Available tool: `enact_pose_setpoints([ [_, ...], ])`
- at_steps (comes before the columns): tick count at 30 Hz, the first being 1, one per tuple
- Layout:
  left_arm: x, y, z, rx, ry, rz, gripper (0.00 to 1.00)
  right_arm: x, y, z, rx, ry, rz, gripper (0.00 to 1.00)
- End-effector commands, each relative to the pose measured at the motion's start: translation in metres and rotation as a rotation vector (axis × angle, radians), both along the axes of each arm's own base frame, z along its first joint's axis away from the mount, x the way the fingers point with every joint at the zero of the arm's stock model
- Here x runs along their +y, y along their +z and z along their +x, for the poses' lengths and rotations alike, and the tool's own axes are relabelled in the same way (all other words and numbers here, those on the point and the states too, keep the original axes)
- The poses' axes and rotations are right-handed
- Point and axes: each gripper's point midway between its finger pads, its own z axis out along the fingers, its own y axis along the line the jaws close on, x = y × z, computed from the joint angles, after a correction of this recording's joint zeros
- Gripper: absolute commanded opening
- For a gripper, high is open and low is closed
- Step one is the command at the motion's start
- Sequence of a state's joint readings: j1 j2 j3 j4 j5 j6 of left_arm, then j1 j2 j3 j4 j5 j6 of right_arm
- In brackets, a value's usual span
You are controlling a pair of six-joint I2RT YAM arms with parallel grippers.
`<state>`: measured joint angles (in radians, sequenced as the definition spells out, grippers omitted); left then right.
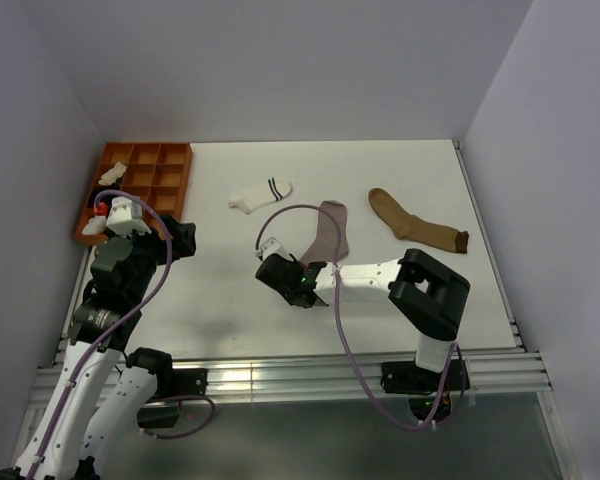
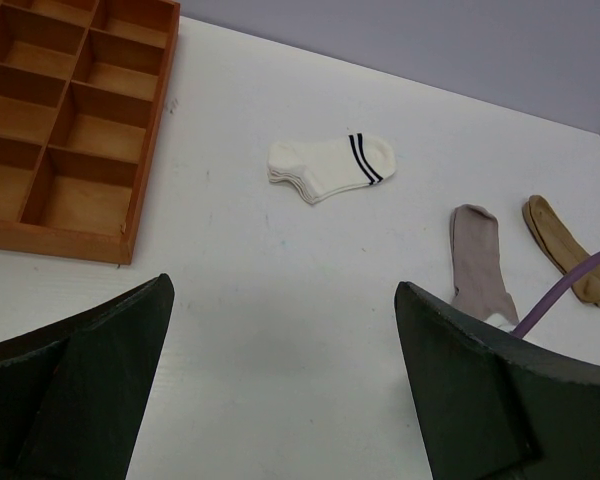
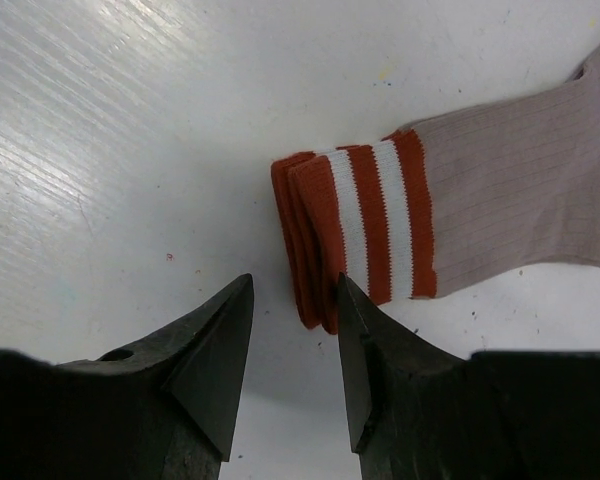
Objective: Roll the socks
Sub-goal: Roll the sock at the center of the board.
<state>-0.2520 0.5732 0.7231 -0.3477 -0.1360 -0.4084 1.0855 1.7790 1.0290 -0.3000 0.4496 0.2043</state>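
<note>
- Pale walls are enclosing the white tabletop (image 1: pixel 380 170) overhead, with the striped white sock (image 1: pixel 260 193), grey sock (image 1: pixel 328 232) and tan sock (image 1: pixel 415 228) lying flat on it; the right pincer (image 1: pixel 290 272) is hovering at the grey one's cuff end.
- Left wrist: the left pincer (image 2: pixel 285 290) is gaping wide, empty, well apart from them.
- Right wrist: the pincer is standing part-released, grasping nothing, with the folded red-striped cuff (image 3: pixel 355 230) lying just beside one finger. Rolling appears barely begun, and the next move is likely calling for closing on that fold.

White striped sock (image 1: pixel 260 194), grey red-cuffed sock (image 1: pixel 327 232) and tan sock (image 1: pixel 417 222) lie flat, apart.
</note>
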Motion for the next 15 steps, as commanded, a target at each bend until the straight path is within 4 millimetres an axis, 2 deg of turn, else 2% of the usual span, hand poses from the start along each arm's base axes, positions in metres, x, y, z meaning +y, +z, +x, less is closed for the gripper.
enact_pose_setpoints([
  [1,0.000,0.008,0.003,-0.036,0.000,-0.002,0.99,-0.004,0.014,0.005,-0.062,-0.030,0.004,0.47],
  [6,0.000,0.008,0.003,-0.038,0.001,-0.002,0.99,-0.008,0.021,0.010,-0.094,-0.034,-0.018,0.47],
  [15,0.000,0.008,0.002,-0.036,-0.002,0.000,0.99,-0.004,0.008,0.007,-0.064,-0.015,-0.022,0.47],
])
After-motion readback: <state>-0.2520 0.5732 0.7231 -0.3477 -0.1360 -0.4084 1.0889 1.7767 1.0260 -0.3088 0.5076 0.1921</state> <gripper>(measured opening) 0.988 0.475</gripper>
